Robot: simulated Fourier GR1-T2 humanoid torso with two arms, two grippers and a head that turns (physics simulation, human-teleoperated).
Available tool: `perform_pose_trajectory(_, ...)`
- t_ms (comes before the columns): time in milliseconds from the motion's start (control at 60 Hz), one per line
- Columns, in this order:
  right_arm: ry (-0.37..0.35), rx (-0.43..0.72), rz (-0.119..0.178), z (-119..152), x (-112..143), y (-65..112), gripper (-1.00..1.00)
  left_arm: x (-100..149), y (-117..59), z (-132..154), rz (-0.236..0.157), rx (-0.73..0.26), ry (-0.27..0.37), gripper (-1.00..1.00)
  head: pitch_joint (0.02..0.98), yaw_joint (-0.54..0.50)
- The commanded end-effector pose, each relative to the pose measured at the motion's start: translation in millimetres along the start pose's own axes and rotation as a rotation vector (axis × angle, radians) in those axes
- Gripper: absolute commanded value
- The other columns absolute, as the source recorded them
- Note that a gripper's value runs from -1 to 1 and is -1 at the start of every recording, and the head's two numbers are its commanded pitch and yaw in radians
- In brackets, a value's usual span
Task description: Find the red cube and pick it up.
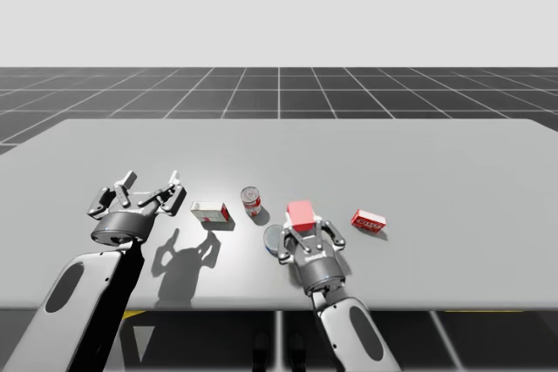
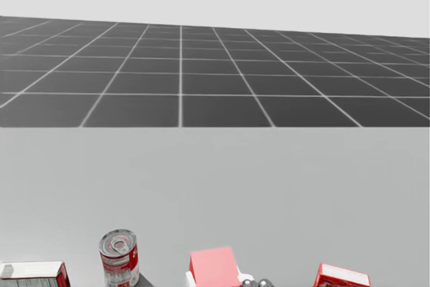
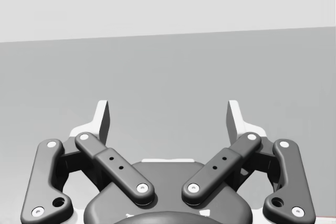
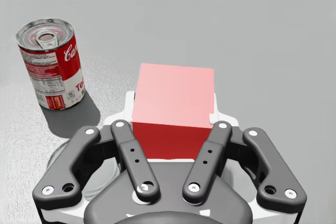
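We count one red cube (image 1: 301, 213), one can (image 1: 251, 201) and two boxes: left box (image 1: 210, 212), right box (image 1: 369, 221). The cube stands upright just right of the can, equal-sided with no long axis, its faces square to our right gripper (image 4: 173, 114), whose fingers clamp its two sides. Our left gripper (image 3: 168, 114) is spread wide and holds nothing.

Your head view's bottom edge cuts off the red cube (image 2: 213, 265), the can (image 2: 119, 257), the left box (image 2: 33, 273) and the right box (image 2: 341, 276). In the high view, your right tool (image 1: 305, 226) hides part of a grey disc (image 1: 271, 238).
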Motion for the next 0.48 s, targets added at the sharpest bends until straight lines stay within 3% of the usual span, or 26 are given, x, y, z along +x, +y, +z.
perform_pose_trajectory(17,-0.124,-0.097,-0.002,6.3,38.3,-11.2,0.99,0.1,0.6,-0.1,0.0,0.002,0.0,-1.0,0.444,-0.11)
perform_pose_trajectory(167,-0.246,-0.094,0.031,16.6,74.8,-16.2,1.0,0.5,1.1,-0.6,0.001,0.004,0.0,-1.0,0.442,-0.11)
perform_pose_trajectory(483,-0.488,-0.104,0.039,49.5,146.7,-25.4,1.0,0.9,1.3,-0.8,0.004,0.008,-0.001,-1.0,0.435,-0.11)
